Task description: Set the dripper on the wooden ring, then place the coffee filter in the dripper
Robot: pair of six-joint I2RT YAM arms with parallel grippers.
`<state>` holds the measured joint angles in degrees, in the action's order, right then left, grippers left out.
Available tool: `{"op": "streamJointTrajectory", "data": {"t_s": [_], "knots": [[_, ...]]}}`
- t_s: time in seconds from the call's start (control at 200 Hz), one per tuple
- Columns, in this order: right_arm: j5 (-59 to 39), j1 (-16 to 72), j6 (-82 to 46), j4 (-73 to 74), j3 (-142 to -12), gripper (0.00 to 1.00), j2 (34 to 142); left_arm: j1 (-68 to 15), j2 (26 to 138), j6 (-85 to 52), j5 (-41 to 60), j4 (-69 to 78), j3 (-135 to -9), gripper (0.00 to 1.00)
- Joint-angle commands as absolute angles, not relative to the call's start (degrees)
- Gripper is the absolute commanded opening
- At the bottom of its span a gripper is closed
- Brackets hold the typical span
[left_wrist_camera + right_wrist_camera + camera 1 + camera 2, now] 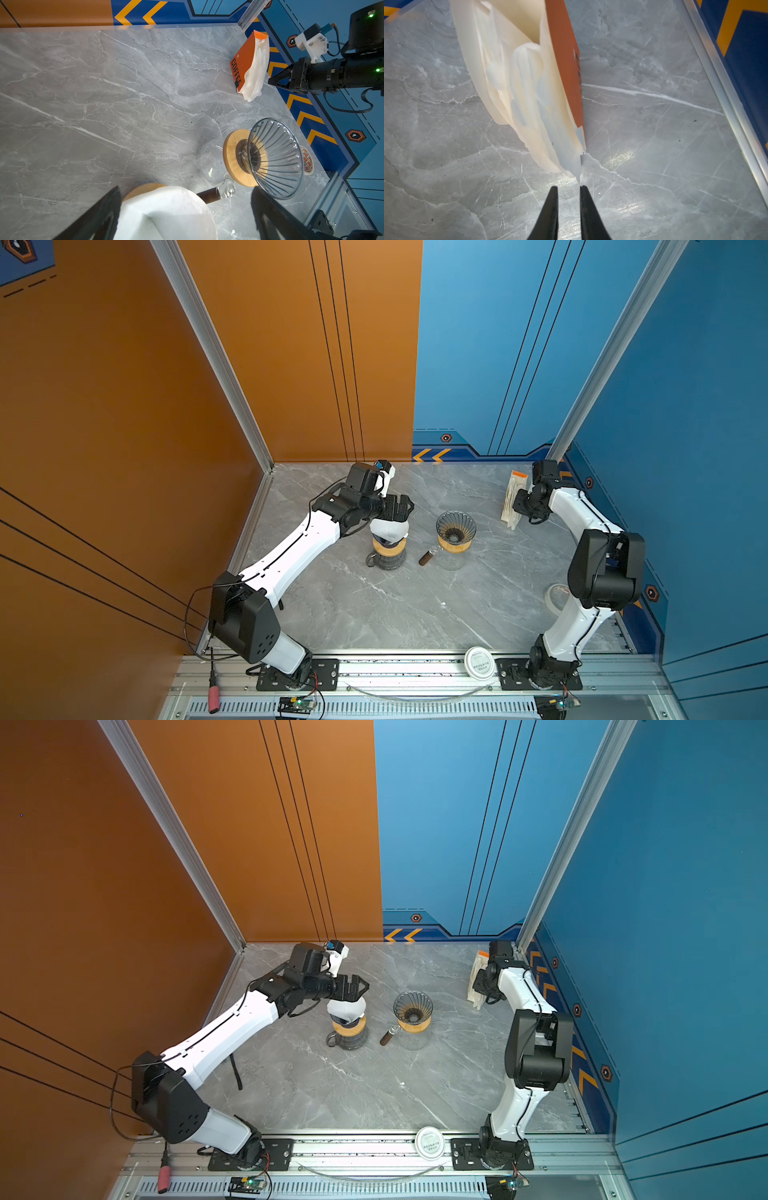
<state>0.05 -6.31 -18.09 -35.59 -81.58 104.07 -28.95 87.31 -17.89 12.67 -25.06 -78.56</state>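
The step in hand looks like a pick from the filter pack, which stands on edge at the far right of the bench, its papers fanning out of an orange sleeve. The right gripper is low, just short of the papers' nearest corner. Its jaws are parted by a narrow gap and hold nothing.

To do this well, ease forward until only the outermost sheet's corner sits between the jaws, clear of the sleeve. Then pinch and draw along the sheet so the pack does not tip.

The empty glass dripper waits mid-bench. Left of it, a white filter already sits in a second dripper. The left gripper is spread wide over that filter and grasps nothing.
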Motion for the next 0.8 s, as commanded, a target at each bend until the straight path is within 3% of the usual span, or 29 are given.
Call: {"op": "streamJointTrajectory", "data": {"t_s": [0.0,0.641,0.796], "knots": [[-0.36,-7.02,-17.78,-36.81,-79.28,0.25,102.99,-29.35,88.11,-18.12,14.20,-25.86,-80.60,0.98],[-1.71,-8.35,-17.05,-35.16,-82.30,0.22,111.24,-30.12,89.64,-18.02,13.99,-26.98,-82.93,0.98],[-0.15,-8.44,-16.91,-35.07,-82.63,0.17,111.75,-30.27,90.22,-18.02,13.98,-27.35,-83.58,0.98]]}}
